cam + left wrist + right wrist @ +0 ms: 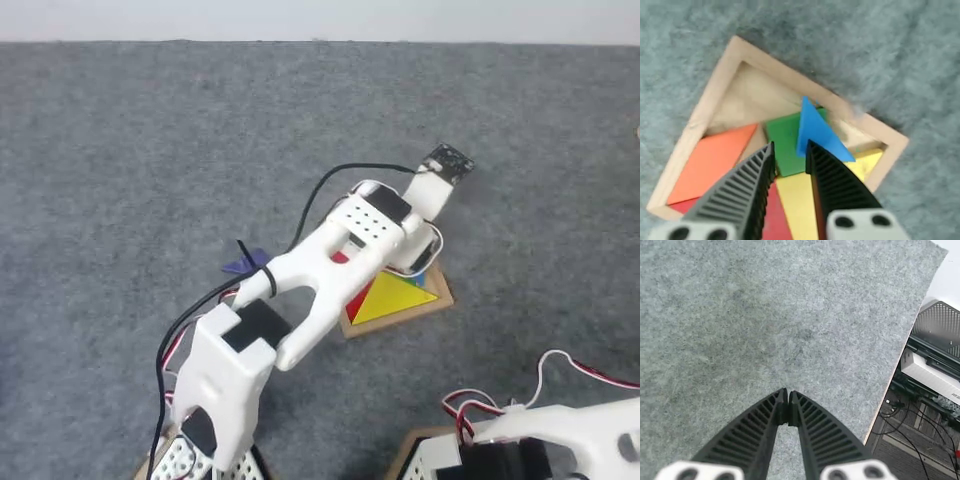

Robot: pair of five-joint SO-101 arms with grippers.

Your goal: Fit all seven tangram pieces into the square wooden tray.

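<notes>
high view first: the left arm (330,260) stretches out over the square wooden tray (400,322), which sits on the grey felt counter (120,150) with a yellow triangle (395,297) showing inside it. a purple piece (245,264) lies flat on the felt just beside the arm, outside the tray, so the job isn't done. the right arm (570,430) is parked at the near edge, well apart from all of that. left wrist view: the left pincer (788,147) hangs over the tray (740,47) with a narrow gap between its jaws and green showing through it. the blue triangle (815,127) sits right at one fingertip, lying across the green piece (782,142) and looking tipped rather than seated. i can't tell if anything is touching it. an orange piece (710,160) lies flat in the tray, with yellow and red under the fingers, and there's bare wood toward the far corner. right wrist view: the right pincer (788,392) is closed on nothing, above bare felt near the counter's edge. my guess on handling: these look like thin, stiff, very light painted pieces, probably slick, so they'd twist or pop out if pinched at a point. i'd take one across two opposite flat edges near its middle, and the felt should give enough for the tips to get down beside it.
</notes>
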